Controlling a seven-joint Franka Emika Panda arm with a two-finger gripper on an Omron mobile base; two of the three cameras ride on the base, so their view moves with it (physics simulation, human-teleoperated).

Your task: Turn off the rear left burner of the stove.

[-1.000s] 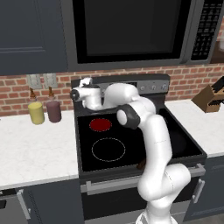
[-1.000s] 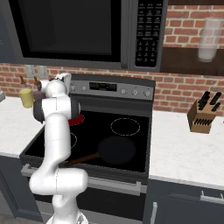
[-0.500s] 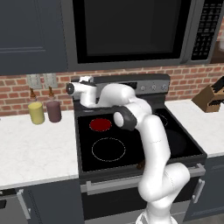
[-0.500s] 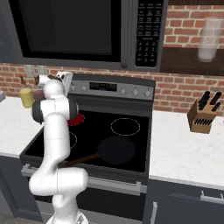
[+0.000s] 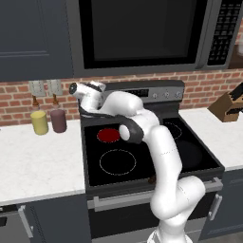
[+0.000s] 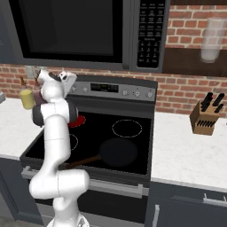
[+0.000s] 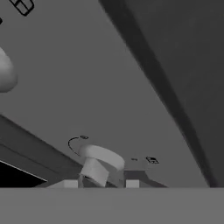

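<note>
The stove (image 5: 142,161) is a black glass-top range, and its rear left burner (image 5: 108,135) glows red; the red disc (image 6: 79,120) also shows beside my arm in the right base view. My gripper (image 5: 100,88) is pressed against the left end of the grey control panel (image 5: 161,91). In the hand view a small round knob (image 7: 101,156) sits right between the two fingertips (image 7: 70,183), which flank it closely. The gripper (image 7: 100,183) looks shut on this knob. From the right side the gripper (image 6: 67,79) meets the panel (image 6: 111,88) at its left end.
A dark pan (image 6: 117,151) lies on the front right zone, its handle pointing to the front left. The larger white-ringed zone (image 5: 117,161) is dark. Two bottles (image 5: 39,121) stand on the left counter, a knife block (image 6: 205,116) on the right. A microwave (image 5: 142,33) hangs overhead.
The hand has shifted slightly up and left along the panel and rolled a little. The rear left burner still glows red.
</note>
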